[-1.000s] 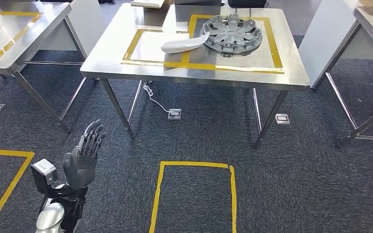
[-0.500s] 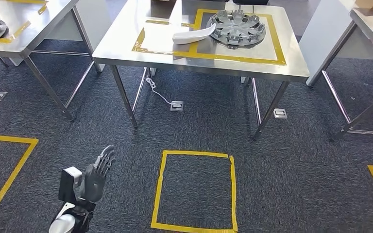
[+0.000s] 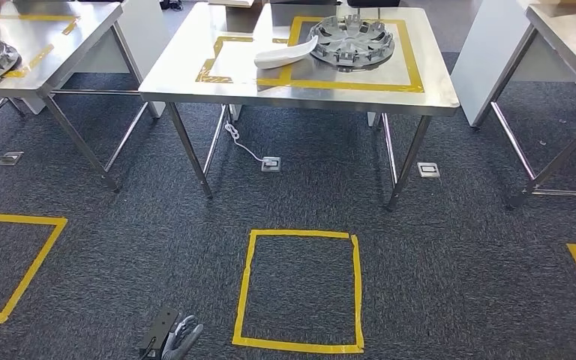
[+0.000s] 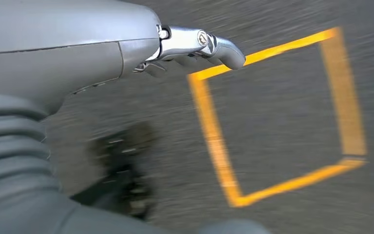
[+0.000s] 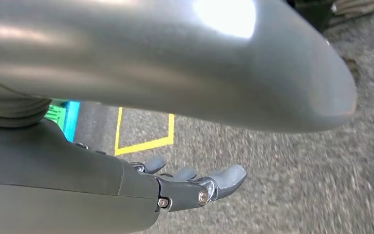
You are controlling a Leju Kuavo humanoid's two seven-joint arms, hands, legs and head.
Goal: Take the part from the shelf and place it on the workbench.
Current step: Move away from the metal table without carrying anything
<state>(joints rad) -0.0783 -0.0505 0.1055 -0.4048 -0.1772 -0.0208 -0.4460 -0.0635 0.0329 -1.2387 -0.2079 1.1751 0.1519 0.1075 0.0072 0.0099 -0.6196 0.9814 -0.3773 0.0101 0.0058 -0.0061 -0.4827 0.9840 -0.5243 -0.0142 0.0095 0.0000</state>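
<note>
While your left robot hand [image 3: 180,339] and right robot hand [image 5: 195,187] hang empty, fingers loose, the white part [image 3: 285,54] lies on the counter [image 3: 195,75], long axis pointing toward the wheel cover [image 3: 351,41].

Head view: bright, even, sharp; soft glare on bench [image 3: 195,71].
Wrist views: motion-blurred floor [image 4: 282,112]; glare on arm cover [image 5: 224,14].

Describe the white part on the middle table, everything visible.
The white part is a long, curved, shell-like piece, smooth and glossy like moulded plastic, tapering toward its right end. It lies on the steel table across the yellow tape line between the two marked squares. Its tapered end reaches the rim of the grey wheel cover; whether it rests on it or only overlaps it in view cannot be told. Neither hand touches it.
</note>
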